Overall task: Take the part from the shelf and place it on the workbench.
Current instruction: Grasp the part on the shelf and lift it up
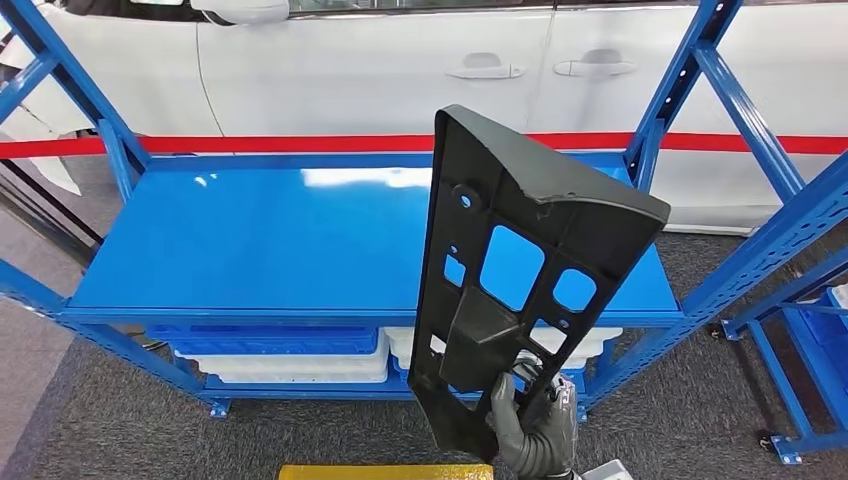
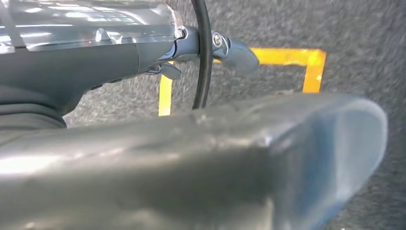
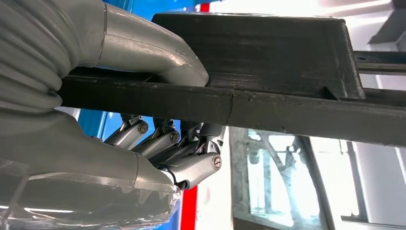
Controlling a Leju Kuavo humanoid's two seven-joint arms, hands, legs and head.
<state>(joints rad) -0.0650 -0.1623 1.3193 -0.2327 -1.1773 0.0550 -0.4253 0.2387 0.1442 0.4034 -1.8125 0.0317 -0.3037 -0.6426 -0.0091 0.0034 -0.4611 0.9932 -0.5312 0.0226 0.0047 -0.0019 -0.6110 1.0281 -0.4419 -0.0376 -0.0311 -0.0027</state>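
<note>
A blue shelf (image 1: 250,250) spans the scene from the left, with a white car (image 1: 400,60) beyond it at the far side. Right of centre, the black part (image 1: 520,260) stands upright in front of the shelf, lifted off it. The right hand (image 1: 535,430) grips its near lower edge from below, thumb (image 3: 158,52) on one face and fingers (image 3: 191,165) curled against the other.

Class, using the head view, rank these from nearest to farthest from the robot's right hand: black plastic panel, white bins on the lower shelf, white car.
1. Black plastic panel, gripped by the right hand.
2. White bins, on the lower shelf, left.
3. White car, behind the rack.
</note>
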